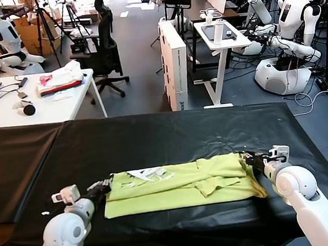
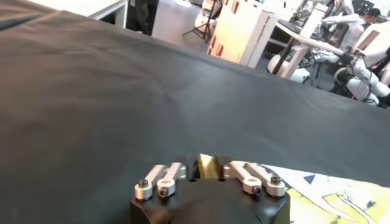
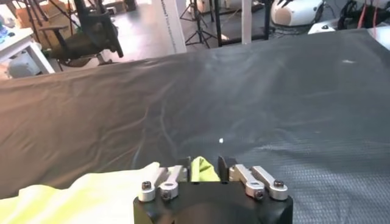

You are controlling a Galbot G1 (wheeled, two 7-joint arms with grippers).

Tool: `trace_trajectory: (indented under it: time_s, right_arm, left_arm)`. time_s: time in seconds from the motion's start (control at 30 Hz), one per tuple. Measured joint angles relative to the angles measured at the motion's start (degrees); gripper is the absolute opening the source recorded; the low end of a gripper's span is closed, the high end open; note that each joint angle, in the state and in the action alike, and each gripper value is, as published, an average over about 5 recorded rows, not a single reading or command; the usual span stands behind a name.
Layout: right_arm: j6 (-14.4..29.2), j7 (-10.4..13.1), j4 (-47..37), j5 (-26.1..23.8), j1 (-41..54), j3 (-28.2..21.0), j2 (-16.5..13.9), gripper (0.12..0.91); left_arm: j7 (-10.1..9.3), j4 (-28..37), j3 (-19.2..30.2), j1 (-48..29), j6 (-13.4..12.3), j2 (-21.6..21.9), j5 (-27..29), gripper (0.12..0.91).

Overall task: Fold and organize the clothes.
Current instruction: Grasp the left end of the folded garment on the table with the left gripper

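Both grippers pinched opposite ends of the T-shirt [image 1: 181,185] on the black worktop [image 1: 153,135]: left gripper [image 1: 103,187], right gripper [image 1: 250,160], apparently about to let go.

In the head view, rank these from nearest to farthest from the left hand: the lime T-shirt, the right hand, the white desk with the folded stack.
1. T-shirt: its left edge is pinched in the left hand.
2. Right hand: at the shirt's opposite end.
3. White desk: beyond the black table, far left.
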Motion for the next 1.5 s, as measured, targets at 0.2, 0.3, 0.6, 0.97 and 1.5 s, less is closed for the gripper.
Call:
trace_trajectory:
  time_s: [0.2,0.3,0.6,0.97,1.5]
  right_arm:
    - [1.9,0.7,0.0,-0.2,-0.6,0.6,0.3,0.139]
    - [2.4,0.9,0.0,-0.2,-1.0,0.8,0.5,0.139]
    - [5.6,-2.8,0.7,1.5,-2.0,1.3,0.7,0.177]
    - [17.9,-10.3,4.4,-2.2,-5.4,1.3,-2.9,0.844]
    - [51.4,-20.3,16.7,-14.5,-32.3,11.9,-10.8,0.907]
  left_arm:
    - [0.02,-0.1,-0.7,-0.2,-0.3,0.1,0.0,0.146]
    - [0.03,0.1,-1.2,-0.3,-0.5,0.3,-0.1,0.146]
    - [0.21,0.3,-1.4,-0.5,-0.8,0.3,-0.1,0.156]
    - [-5.20,-1.8,-2.3,-1.1,-0.1,1.3,-6.3,0.725]
    - [11.47,-1.3,-10.1,5.2,8.5,21.0,-35.6,0.907]
